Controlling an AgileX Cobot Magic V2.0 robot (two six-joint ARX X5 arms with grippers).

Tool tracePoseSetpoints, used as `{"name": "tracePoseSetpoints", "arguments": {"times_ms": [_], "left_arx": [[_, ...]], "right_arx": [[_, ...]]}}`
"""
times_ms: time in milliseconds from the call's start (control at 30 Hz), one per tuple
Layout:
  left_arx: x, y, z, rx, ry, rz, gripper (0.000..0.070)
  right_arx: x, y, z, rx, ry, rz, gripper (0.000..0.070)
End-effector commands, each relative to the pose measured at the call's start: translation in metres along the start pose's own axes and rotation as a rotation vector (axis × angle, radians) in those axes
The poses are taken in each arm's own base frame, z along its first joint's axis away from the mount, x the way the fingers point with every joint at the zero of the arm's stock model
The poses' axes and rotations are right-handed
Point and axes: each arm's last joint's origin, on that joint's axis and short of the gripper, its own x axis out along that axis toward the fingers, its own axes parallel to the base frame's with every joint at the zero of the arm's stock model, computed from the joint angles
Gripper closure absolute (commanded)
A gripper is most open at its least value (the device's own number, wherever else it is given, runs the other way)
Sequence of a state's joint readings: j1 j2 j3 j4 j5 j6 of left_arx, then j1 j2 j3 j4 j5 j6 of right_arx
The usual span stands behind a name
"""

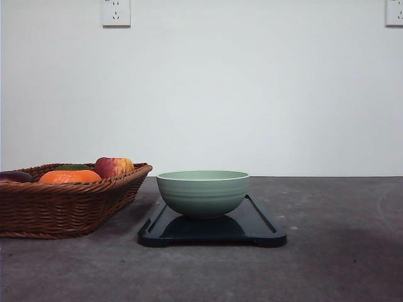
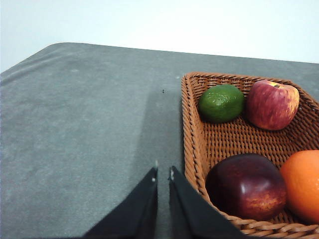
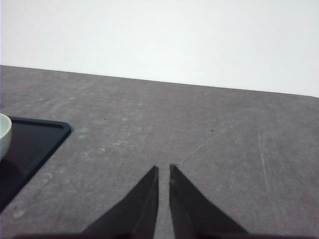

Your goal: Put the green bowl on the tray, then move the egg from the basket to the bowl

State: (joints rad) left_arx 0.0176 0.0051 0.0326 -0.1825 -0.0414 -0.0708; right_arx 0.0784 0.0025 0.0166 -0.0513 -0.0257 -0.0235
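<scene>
The left gripper [image 2: 163,174] shows at the bottom centre of the left wrist frame with its two black fingers drawn almost together, a thin slit between the tips and nothing between them, so it is clenched and empty; the right gripper [image 3: 163,172] sits the same way at the bottom centre of the right wrist frame, closed on nothing. The pale sage-green round bowl with faint ridges [image 1: 203,192] stands upright on the flat, very dark green-black rectangular tray with rounded corners [image 1: 264,234], in the lower middle of the front frame, so the first step looks done, and the step in hand is judged to be the egg transfer. The small brownish egg cannot be made out; if it is in the basket, it lies hidden behind the fruit or the rim. The wide shallow brown woven wicker basket [image 1: 69,204] sits at the left edge of the front frame, just beside the tray but apart from it. In the left wrist frame it fills the right half and holds a dark green rounded fruit [image 2: 221,103] and a red-yellow apple [image 2: 271,104] in the upper right, a dark red glossy fruit [image 2: 246,185] and an orange fruit [image 2: 303,184] in the lower right. The left gripper hangs over the grey table [image 2: 84,129] just outside the basket's woven rim. The next move probably calls for parting the left fingers, finding the egg among the fruit, and lowering over it without nudging the larger pieces.
</scene>
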Motion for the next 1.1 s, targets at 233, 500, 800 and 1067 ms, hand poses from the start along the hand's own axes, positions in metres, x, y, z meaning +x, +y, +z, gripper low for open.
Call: {"name": "tracePoseSetpoints", "arguments": {"times_ms": [233,500,800,1067], "left_arx": [[0.0018,0.0007,-0.0064,0.0,0.021,0.007,0.0671],[0.0018,0.0007,-0.0064,0.0,0.021,0.007,0.0671],[0.0018,0.0007,-0.0064,0.0,0.021,0.007,0.0671],[0.0018,0.0007,-0.0064,0.0,0.021,0.007,0.0671]], "right_arx": [[0.0004,0.0,-0.0002,0.018,-0.008,-0.001,0.0667],[0.0004,0.0,-0.0002,0.019,-0.008,0.0,0.0667],[0.0004,0.0,-0.0002,0.018,-0.008,0.0,0.0667],[0.0004,0.0,-0.0002,0.019,-0.008,0.0,0.0667]]}}
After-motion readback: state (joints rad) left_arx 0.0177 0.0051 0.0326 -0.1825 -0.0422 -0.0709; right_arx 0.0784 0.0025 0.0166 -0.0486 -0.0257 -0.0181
